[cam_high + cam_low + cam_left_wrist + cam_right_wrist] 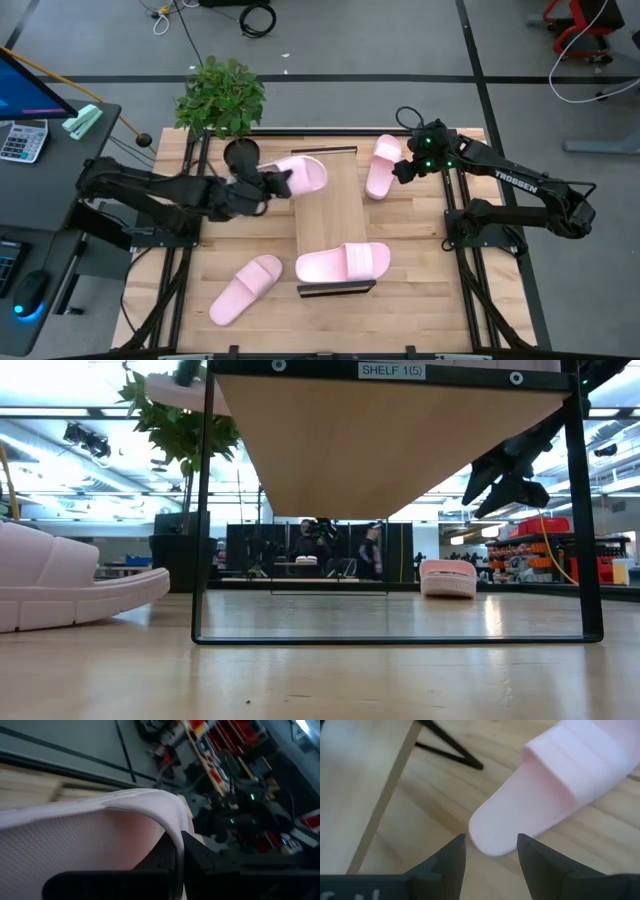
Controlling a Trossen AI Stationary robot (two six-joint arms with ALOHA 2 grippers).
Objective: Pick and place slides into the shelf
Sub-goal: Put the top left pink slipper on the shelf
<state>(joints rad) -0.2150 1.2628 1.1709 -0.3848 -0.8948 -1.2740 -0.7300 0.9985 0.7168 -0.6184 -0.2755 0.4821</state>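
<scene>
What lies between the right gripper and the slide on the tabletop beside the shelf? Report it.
Nothing. In the right wrist view, only bare tabletop separates the open right gripper from the slide, just ahead of its fingertips. The high view shows no obstacle there either.

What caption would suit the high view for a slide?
Left gripper holds a slide over the shelf; open right gripper hovers by another slide.
</scene>
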